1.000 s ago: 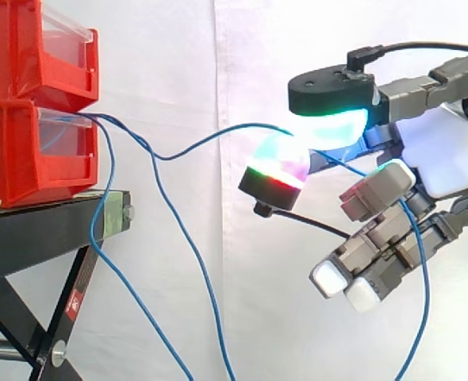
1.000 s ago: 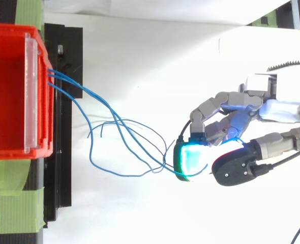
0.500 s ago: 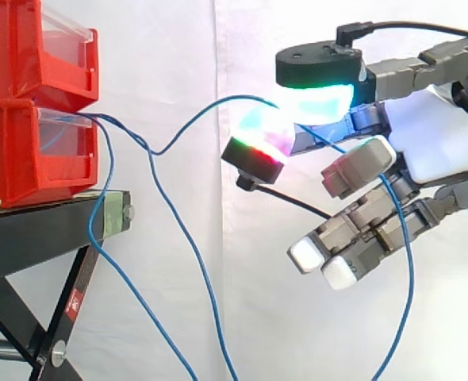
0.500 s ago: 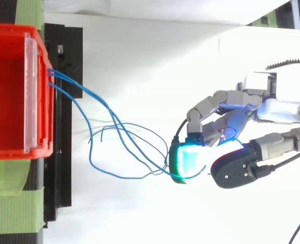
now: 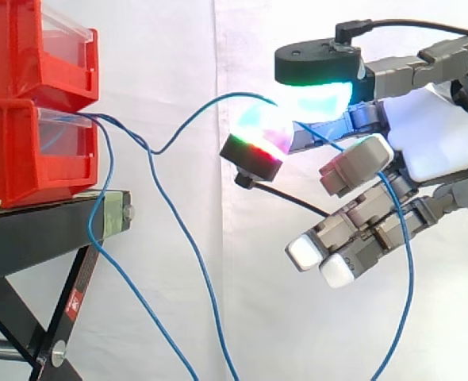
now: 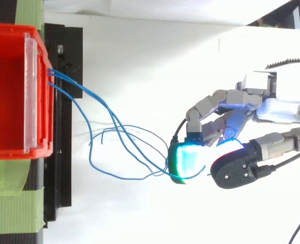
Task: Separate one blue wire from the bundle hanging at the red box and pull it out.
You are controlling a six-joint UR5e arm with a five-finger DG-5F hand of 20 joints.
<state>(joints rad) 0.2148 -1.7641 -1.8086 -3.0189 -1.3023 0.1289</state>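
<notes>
Several thin blue wires (image 6: 120, 131) come out of the front of the lower red bin (image 5: 26, 152) and hang down in loops before the white curtain. One blue wire (image 5: 193, 121) arches up from the bin's lip to my hand (image 5: 439, 144), which is to the right of the bin at the height of its top. That wire is pinched between two glowing pads (image 5: 259, 135), and its free end drops in front of the lower fingers. The other fingers are half curled below and hold nothing. In the top view the hand (image 6: 279, 110) sits right of the wire loops.
Two red bins are stacked on a black stand (image 5: 45, 232) at the left, an upper red bin (image 5: 36, 48) over the lower one. Green tape (image 6: 15, 199) lies on the stand beside the bin. Two other wires (image 5: 188, 246) trail down past the stand's edge.
The hand has moved left towards the bin and a little up with the wire still pinched. The wire between bin and hand now arches higher and looser. Over the last half second it barely moved.
</notes>
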